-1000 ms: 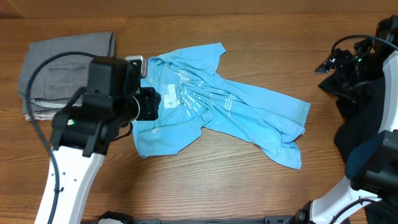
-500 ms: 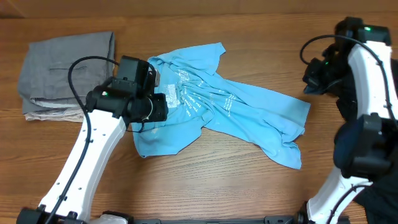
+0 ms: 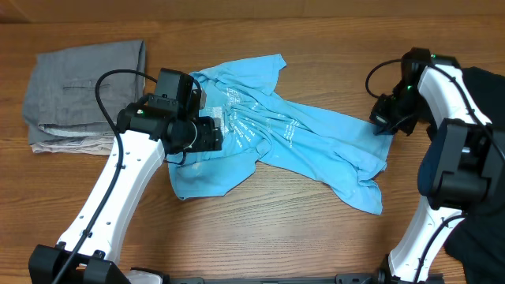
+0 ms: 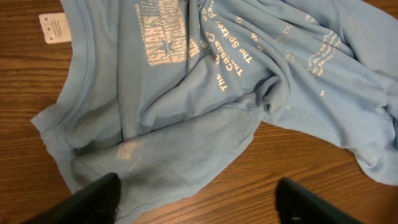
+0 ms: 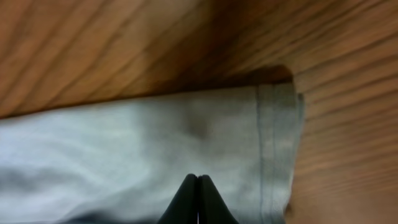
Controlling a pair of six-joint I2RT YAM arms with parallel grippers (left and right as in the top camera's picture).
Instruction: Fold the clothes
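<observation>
On the blue shirt [image 4: 186,124], white lettering is printed, of which "The Spitzer" can be read. Print on the white tag [image 4: 53,26] cannot be read.

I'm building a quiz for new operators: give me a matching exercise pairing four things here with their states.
1 blue T-shirt
2 grey garment
3 left gripper
4 right gripper

A folded, far left
B shut, over the shirt's hem
C crumpled, in the middle
D open, over the shirt's left part

Pairs: 1-C, 2-A, 3-D, 4-B

Crumpled blue shirt [image 3: 272,134] at centre.
Folded grey garment [image 3: 83,91] at ten o'clock; right gripper [image 3: 383,123] at the shirt's three o'clock edge.
</observation>
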